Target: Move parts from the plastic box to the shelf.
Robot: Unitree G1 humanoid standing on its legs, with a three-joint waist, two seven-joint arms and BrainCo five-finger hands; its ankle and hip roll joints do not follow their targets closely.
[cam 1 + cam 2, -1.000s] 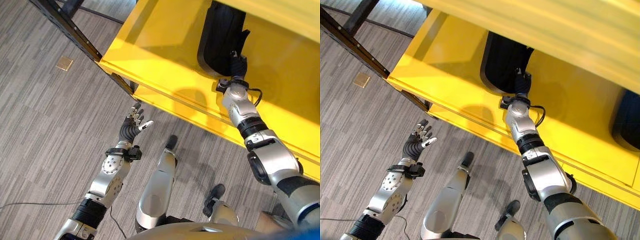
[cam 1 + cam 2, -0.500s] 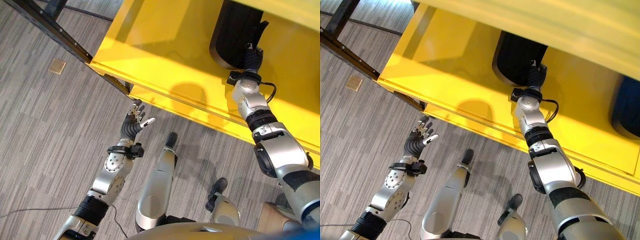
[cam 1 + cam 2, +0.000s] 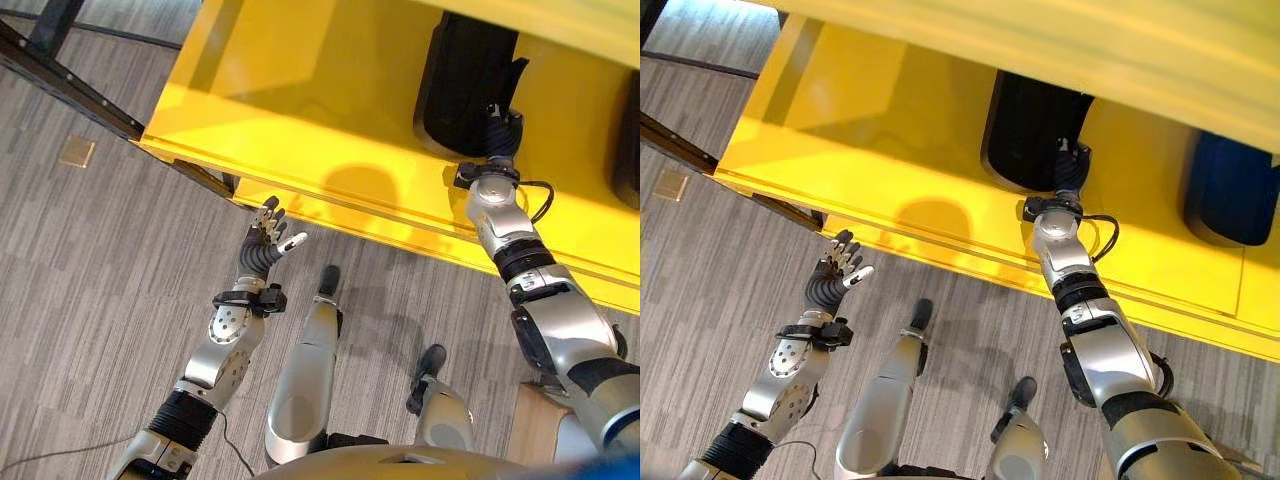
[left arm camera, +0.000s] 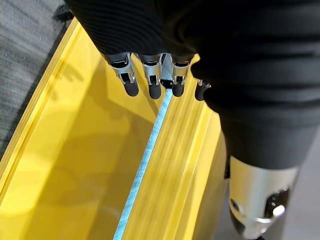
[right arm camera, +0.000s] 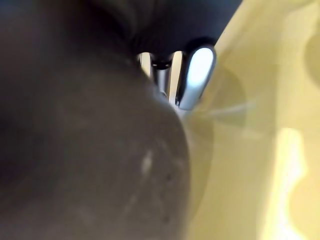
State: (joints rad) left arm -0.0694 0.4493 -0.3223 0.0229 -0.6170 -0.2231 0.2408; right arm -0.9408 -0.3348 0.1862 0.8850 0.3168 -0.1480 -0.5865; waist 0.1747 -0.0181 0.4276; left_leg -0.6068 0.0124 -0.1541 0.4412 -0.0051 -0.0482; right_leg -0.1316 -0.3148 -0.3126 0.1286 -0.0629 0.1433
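While reaching onto yellow shelf [image 3: 330, 130]:
Right hand [image 3: 1070, 165]: up against black part [image 3: 1030, 125] on shelf board; fingers against it, clamped.
Black part: standing on shelf, toward the back.
Second part: dark blue part [image 3: 1230, 190], same shelf, well apart to robot's right of black one.
Left hand [image 3: 265, 240]: below shelf front edge, over grey carpet floor [image 3: 80, 290], fingers spread and straight, empty.
Floor: small tan square [image 3: 76, 152] near dark frame leg [image 3: 70, 90].
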